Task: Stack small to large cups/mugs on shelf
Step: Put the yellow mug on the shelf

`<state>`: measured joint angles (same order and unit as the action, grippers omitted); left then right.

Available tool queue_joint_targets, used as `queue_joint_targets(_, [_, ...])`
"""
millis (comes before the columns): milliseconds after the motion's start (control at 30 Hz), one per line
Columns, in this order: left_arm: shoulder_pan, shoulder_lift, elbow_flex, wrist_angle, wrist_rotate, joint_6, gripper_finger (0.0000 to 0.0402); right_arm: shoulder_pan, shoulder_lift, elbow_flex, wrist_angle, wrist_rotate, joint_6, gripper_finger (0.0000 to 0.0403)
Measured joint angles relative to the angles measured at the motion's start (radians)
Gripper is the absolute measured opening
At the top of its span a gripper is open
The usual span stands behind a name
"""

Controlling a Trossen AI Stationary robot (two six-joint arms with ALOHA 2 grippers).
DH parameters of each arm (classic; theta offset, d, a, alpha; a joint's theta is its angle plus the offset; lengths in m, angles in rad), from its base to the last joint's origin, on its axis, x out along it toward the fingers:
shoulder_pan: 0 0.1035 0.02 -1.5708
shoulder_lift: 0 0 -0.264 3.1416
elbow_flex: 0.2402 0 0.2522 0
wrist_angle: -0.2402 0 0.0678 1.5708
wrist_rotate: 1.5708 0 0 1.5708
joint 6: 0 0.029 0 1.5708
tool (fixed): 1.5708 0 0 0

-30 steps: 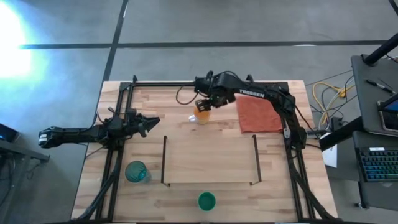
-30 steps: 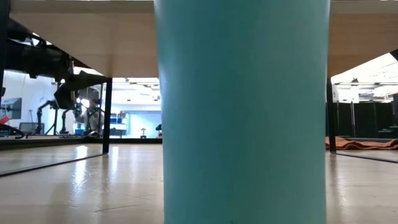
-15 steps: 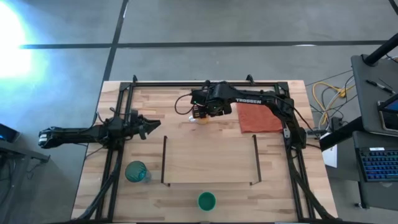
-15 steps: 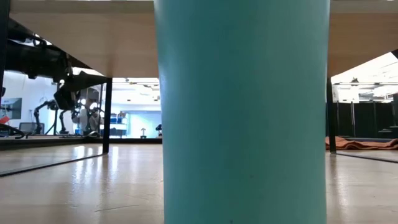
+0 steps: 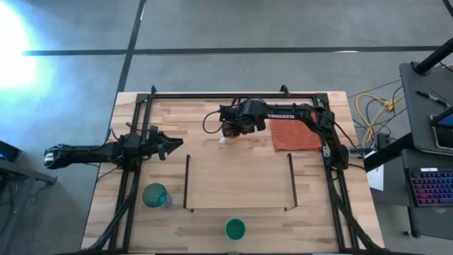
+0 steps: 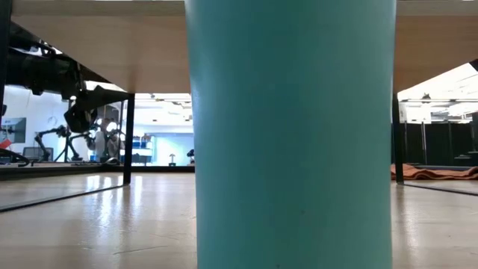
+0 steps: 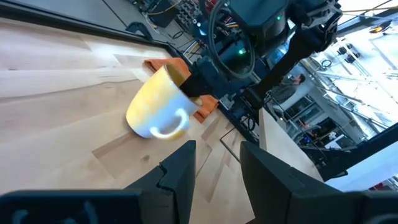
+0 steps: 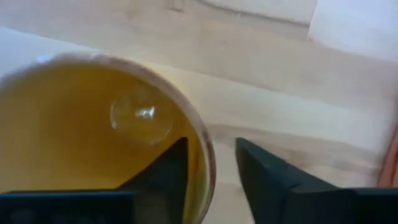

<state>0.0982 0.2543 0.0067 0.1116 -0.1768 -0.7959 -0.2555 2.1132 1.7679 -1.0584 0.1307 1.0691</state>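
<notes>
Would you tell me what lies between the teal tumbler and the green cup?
Only bare wood and the shelf's left bar lie between the teal tumbler and the green cup, as the high view shows.

The right gripper [image 5: 228, 132] covers the mug [image 5: 223, 139] beside the red cloth [image 5: 291, 132]. The left gripper [image 5: 172, 144] waits near the tumbler [image 5: 155, 195]; the green cup [image 5: 235, 229] sits apart.
</notes>
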Motion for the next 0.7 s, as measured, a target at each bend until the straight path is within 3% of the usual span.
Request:
queue_joint_targets(200, [0.000,-0.001,0.000,0.000,-0.001,-0.003,0.0112,-0.033,0.001,0.024,-0.010,0.001,-0.118,0.0022])
queue_joint_targets(700, [0.000,0.000,0.005,-0.001,-0.015,-0.010,0.0112,-0.079,0.000,0.031,-0.032,0.001,-0.374,0.0014])
